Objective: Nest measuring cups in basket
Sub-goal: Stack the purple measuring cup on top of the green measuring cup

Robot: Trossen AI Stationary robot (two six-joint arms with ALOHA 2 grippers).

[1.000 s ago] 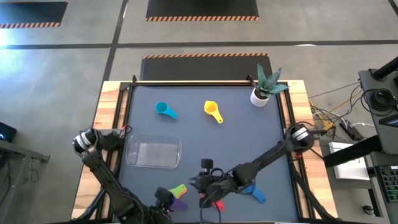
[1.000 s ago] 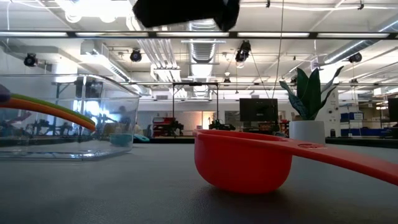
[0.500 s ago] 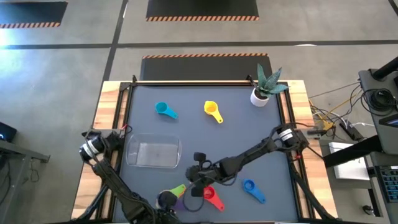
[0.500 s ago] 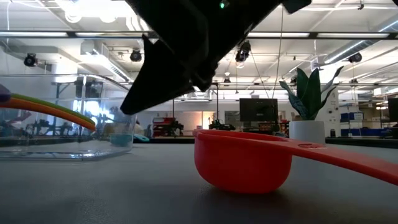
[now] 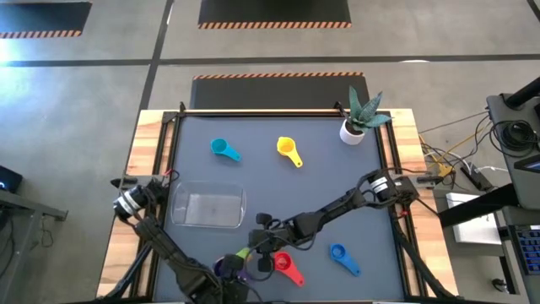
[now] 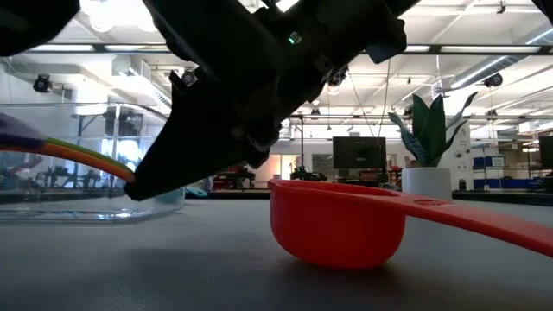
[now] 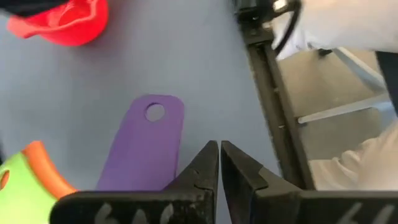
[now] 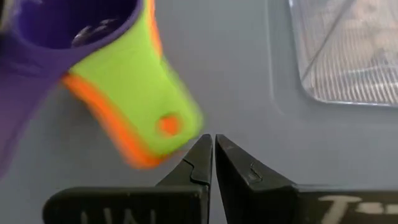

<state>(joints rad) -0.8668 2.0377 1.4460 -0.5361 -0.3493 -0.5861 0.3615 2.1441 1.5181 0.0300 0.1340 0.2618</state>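
Jaws on your left gripper [image 7: 219, 163] sit pressed together, holding nothing, at the table's near edge just beside the purple cup [image 7: 144, 149]. That cup lies stacked with the green cup [image 8: 143, 93] and orange cup [image 8: 124, 146], handles fanned, on the table [image 5: 321, 186] in front of the basket [image 5: 207, 207]. The basket looks bare. Moving right: your right gripper [image 8: 214, 158] hovers near the green handle, jaws likewise closed on nothing, close to the red cup [image 5: 283, 263]. The blue cup [image 5: 340, 253] lies further right; the cyan cup [image 5: 222, 149] and yellow cup [image 5: 288, 150] lie well apart at the far side. Judgement: three cups nested outside the basket, four loose, nothing placed. Most of the task remains.
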